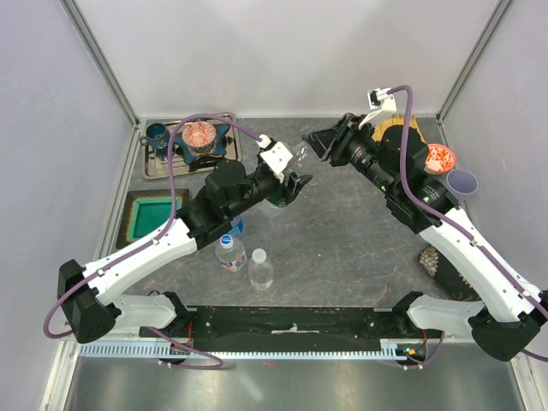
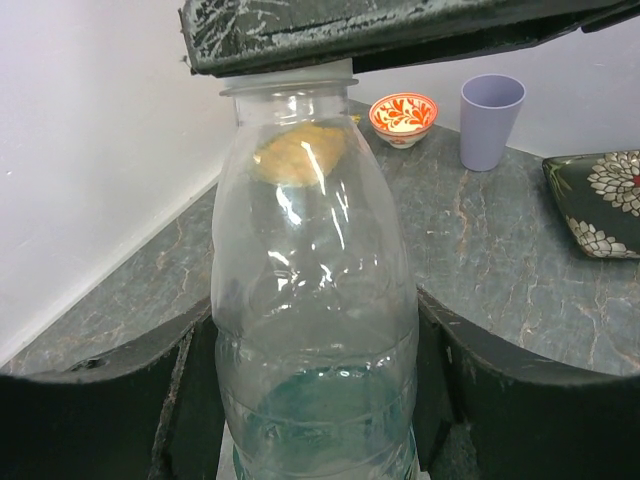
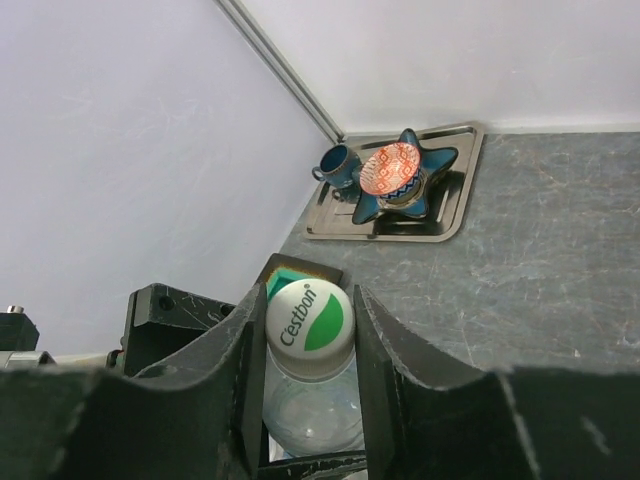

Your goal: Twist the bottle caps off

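Between the right gripper [image 3: 308, 340] fingers sits, clamped, a round white-green cap [image 3: 308, 320]. The left gripper [image 2: 315, 400] squeezes a clear ribbed plastic bottle [image 2: 315, 250].

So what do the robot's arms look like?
The left arm and right arm are white low down, black higher up. A purple cable loops along each. Each wrist carries a small white camera box. The left gripper and right gripper are black, with two chunky, scuffed fingers.

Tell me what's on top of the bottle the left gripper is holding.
A white cap with a green Cestbon logo sits on the clear bottle, pinched by the right gripper. The fingers cover the cap's sides, so its threads cannot be seen.
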Robot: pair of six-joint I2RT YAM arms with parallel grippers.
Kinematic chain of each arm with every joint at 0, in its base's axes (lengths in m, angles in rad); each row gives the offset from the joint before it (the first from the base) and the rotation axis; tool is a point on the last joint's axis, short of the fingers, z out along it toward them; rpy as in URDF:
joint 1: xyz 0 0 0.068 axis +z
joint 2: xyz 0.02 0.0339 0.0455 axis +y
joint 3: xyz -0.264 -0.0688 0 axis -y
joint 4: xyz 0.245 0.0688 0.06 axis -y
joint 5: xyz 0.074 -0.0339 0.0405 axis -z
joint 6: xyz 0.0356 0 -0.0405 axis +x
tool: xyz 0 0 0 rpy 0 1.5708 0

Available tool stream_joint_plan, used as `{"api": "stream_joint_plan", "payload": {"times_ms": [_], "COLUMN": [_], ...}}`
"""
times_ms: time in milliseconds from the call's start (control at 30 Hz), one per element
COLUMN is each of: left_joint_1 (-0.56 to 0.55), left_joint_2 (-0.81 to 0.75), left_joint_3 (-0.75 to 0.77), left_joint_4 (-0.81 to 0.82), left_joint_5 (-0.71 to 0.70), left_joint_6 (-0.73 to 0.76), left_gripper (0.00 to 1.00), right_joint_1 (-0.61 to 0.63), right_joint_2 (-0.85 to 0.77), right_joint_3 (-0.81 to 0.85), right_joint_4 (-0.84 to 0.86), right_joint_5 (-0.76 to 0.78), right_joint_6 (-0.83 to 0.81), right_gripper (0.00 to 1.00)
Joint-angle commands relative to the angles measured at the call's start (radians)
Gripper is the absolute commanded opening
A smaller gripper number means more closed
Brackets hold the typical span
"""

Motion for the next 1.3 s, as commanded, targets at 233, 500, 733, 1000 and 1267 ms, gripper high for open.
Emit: {"api": "stream_joint_plan", "payload": {"times_ms": [233, 500, 733, 1000, 1267], "left_joint_1": [-0.007, 0.154, 0.296, 0.307, 0.307], "left_joint_2": [-0.029, -0.021, 0.031, 0.149, 0.211], "left_joint_3": [0.024, 0.141, 0.127, 0.13, 0.136], "left_joint_4": [0.007, -0.078, 0.241, 0.656, 0.805], "left_joint_5": [0.046, 0.647, 1.167, 1.355, 1.395], "left_joint_6": [0.031, -0.212, -0.59, -0.984, -1.121], "left_gripper": [0.32, 0.17, 0.17, 0.14, 0.1], "right_joint_1": [-0.002, -0.063, -0.109, -0.11, -0.105], "right_joint_2": [-0.006, -0.034, -0.061, -0.092, -0.089], "right_joint_3": [-0.044, -0.013, 0.005, -0.044, -0.081], "right_joint_4": [0.024, 0.019, 0.05, 0.2, 0.277], "right_joint_5": [-0.007, -0.278, -0.529, -0.793, -1.072], "right_joint_6": [-0.029, -0.146, -0.178, -0.188, -0.243], "right_gripper": [0.0, 0.0, 0.0, 0.0, 0.0]}}
